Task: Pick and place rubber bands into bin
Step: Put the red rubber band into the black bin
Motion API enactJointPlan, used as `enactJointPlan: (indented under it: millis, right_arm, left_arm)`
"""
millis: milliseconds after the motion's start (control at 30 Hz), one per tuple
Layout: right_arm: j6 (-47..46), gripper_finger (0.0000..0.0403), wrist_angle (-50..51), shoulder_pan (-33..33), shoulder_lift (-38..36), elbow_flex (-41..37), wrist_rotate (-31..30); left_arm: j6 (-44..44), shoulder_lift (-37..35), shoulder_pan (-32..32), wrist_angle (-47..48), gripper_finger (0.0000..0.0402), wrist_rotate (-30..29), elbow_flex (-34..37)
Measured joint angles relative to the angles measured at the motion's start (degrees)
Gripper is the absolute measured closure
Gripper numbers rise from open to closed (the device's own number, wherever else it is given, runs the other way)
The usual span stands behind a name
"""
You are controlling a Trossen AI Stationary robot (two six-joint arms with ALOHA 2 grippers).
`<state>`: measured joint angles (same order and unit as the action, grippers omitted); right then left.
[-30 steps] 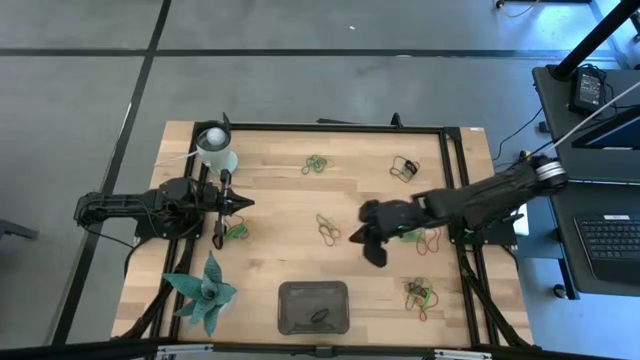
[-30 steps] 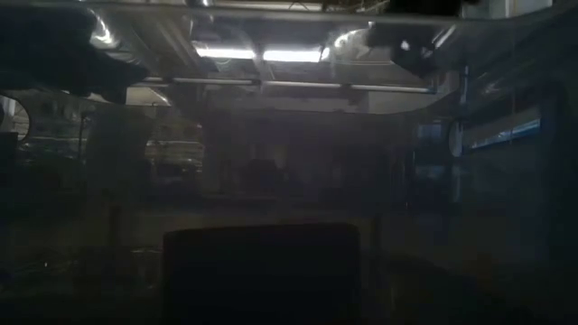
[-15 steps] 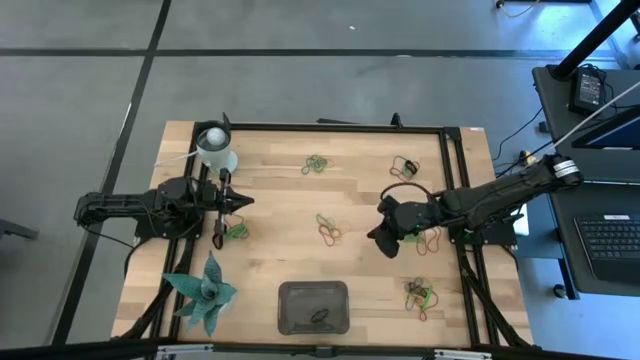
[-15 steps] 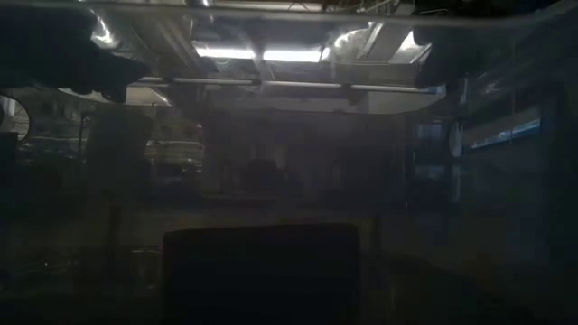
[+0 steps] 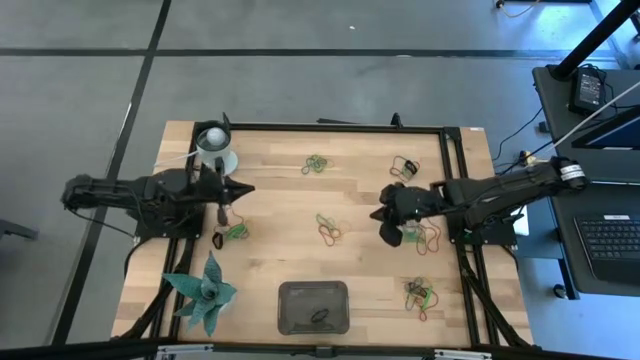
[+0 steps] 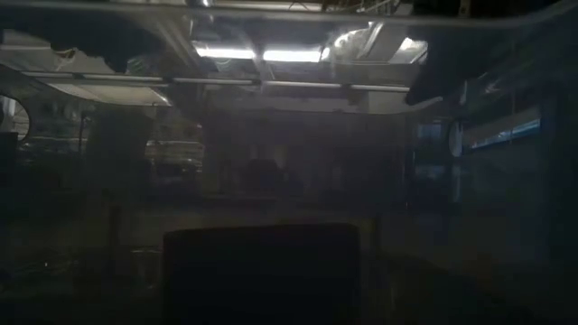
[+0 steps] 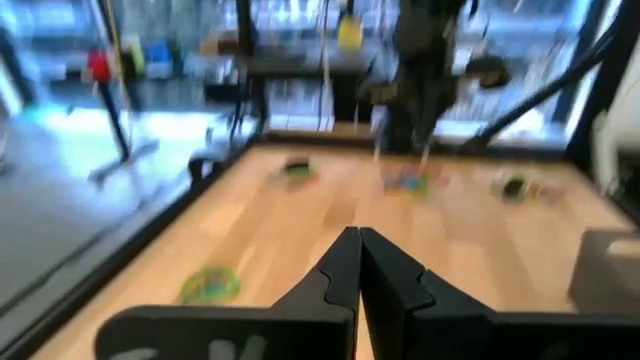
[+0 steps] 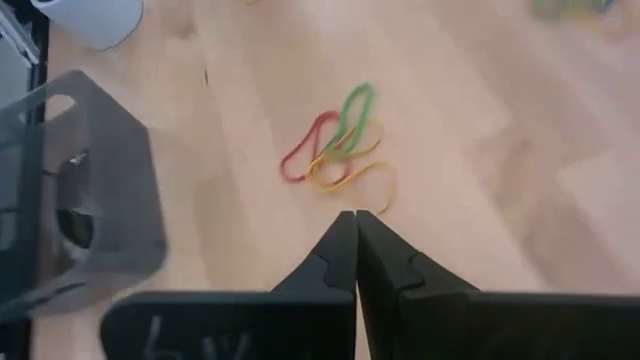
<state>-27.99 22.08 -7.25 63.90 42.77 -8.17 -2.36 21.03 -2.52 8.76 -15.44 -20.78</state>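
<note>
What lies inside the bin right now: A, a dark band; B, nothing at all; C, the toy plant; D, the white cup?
A: the high view shows a dark band on the floor of the bin, while the cup and the plant stand on the table outside it.

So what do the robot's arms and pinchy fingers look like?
Both arms are dark, almost black, built from chunky jointed segments. Each ends in two flat black fingers tapering to a point: the left gripper and the right gripper. Faint pale scribbles mark the block under the fingers.
</note>
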Motion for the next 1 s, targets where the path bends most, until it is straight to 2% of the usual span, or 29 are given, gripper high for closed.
enactJointPlan:
  millis: [100, 233, 333, 533, 633, 800, 1000]
  right_arm:
    - [6.47, 0.0402, -1.93, 3.63, -2.0, -2.24, 4.18]
    - [10.97, 0.0402, -7.76, 9.18, -6.48, -9.86, 13.27]
    - [12.41, 0.0403, -12.97, 12.67, -10.62, -15.96, 19.05]
    - [13.51, 0.0403, -19.73, 15.7, -16.99, -22.35, 23.04]
    - [14.89, 0.0401, -21.25, 15.72, -18.07, -22.63, 23.14]
    - [17.75, 0.0394, -22.52, 15.72, -18.1, -22.63, 23.37]
    - [18.35, 0.0392, -22.47, 15.72, -18.04, -22.65, 23.37]
  left_arm:
    - [-2.97, 9.83, -1.75, 4.85, 0.0398, -4.33, -6.98]
    - [-12.51, 22.32, -2.61, 14.87, 0.0398, -10.1, -17.86]
    - [-17.36, 30.28, -2.65, 24.6, 0.0398, -10.32, -26.24]
    - [-27.02, 42.18, -2.28, 40.69, 0.0398, -9.59, -38.15]
    - [-31.16, 45.87, -0.67, 49.53, 0.0398, -6.51, -41.23]
    - [-37.91, 49.71, 2.13, 59.44, 0.0394, 2.91, -41.72]
    - [-46.92, 51.94, 4.35, 66.15, 0.0353, 6.38, -39.68]
